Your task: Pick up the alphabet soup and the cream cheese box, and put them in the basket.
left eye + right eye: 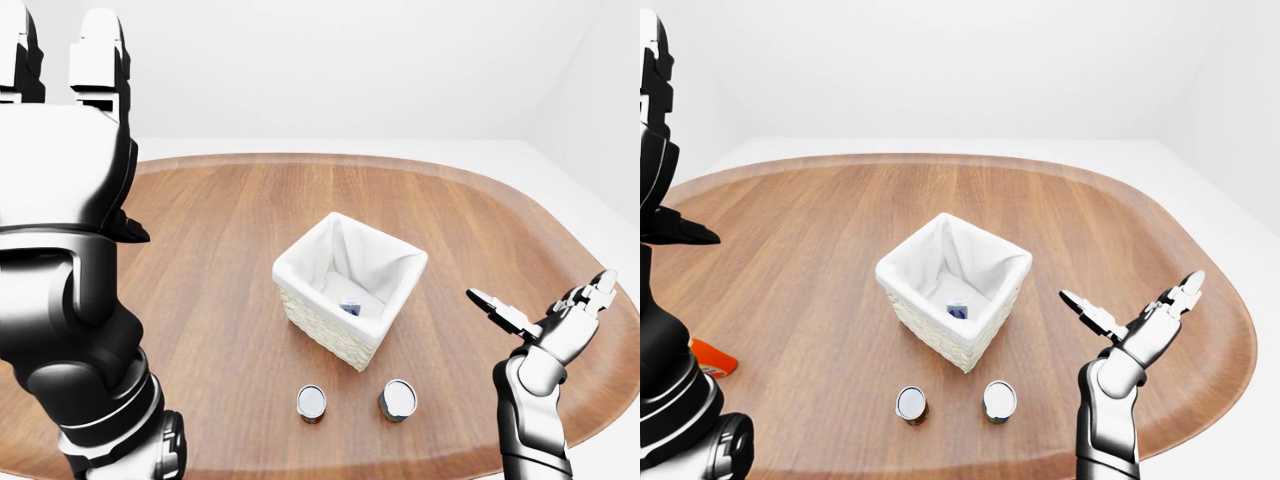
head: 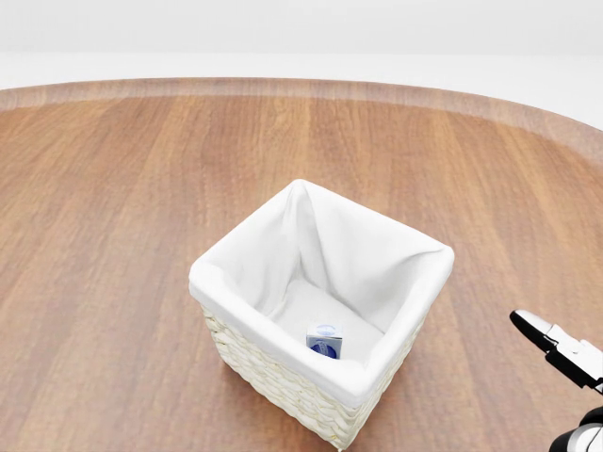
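Cream cheese box (image 2: 324,341) lies in my basket (image 2: 283,377)
My right hand (image 1: 545,320) hovers spread wide and empty; my left hand (image 1: 60,150) raised, grip unclear

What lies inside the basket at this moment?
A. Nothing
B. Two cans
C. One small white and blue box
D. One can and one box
C: only a small white and blue box lies on the lining of the basket, and the two cans stand on the table outside it.
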Robot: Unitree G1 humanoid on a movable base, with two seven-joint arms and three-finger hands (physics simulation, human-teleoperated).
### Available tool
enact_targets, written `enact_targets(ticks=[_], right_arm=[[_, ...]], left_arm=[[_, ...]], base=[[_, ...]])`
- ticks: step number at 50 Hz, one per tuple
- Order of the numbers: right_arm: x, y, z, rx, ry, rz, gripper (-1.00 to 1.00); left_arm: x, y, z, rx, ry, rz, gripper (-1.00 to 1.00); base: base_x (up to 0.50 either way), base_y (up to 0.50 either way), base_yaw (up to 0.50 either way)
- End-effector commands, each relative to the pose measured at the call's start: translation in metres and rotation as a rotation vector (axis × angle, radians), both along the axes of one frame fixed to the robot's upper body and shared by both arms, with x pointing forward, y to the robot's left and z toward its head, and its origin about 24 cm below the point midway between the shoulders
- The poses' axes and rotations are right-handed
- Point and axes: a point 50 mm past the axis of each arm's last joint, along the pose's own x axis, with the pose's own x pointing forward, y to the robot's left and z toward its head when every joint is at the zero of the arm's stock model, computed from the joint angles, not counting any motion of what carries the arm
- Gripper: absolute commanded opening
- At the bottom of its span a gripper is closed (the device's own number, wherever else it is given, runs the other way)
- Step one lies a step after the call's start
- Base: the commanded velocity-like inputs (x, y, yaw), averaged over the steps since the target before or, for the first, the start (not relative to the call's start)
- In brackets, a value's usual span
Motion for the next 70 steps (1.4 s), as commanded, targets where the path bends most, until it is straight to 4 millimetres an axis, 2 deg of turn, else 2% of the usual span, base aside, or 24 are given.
enact_targets(ticks=[1, 10, 13, 16, 37, 46, 61, 68, 70], right_arm=[[-0.001, 0.000, -0.001, -0.005, 0.009, -0.001, 1.00], [-0.003, 0.001, -0.005, -0.021, 0.034, 0.000, 1.00], [-0.009, 0.002, -0.002, -0.106, 0.061, -0.012, 1.00], [-0.013, 0.004, 0.000, -0.101, 0.048, -0.012, 1.00], [-0.012, 0.005, -0.002, -0.137, 0.074, -0.004, 1.00], [-0.015, 0.015, 0.007, -0.204, 0.062, 0.017, 1.00], [-0.029, 0.018, 0.009, -0.242, 0.091, 0.119, 1.00], [-0.034, 0.019, 0.000, -0.225, 0.134, 0.154, 1.00], [-0.031, 0.024, -0.004, -0.149, 0.112, 0.254, 1.00]], left_arm=[[-0.001, 0.000, 0.000, 0.001, -0.003, -0.004, 1.00], [0.001, -0.001, -0.004, -0.008, 0.015, -0.019, 1.00], [0.001, -0.001, -0.004, -0.011, 0.019, -0.021, 1.00], [0.001, -0.001, -0.003, -0.009, 0.015, -0.018, 1.00], [0.002, -0.001, -0.004, -0.007, 0.022, -0.016, 1.00], [0.005, -0.001, -0.007, -0.017, 0.042, -0.030, 1.00], [0.004, -0.002, -0.008, -0.015, 0.041, -0.030, 1.00], [0.003, -0.002, -0.009, -0.016, 0.039, -0.033, 1.00], [0.003, -0.002, -0.009, -0.018, 0.041, -0.033, 1.00]], base=[[0.00, 0.00, 0.00], [0.00, 0.00, 0.00], [0.00, 0.00, 0.00], [0.00, 0.00, 0.00], [0.00, 0.00, 0.00], [0.00, 0.00, 0.00], [0.00, 0.00, 0.00], [0.00, 0.00, 0.00], [0.00, 0.00, 0.00]])
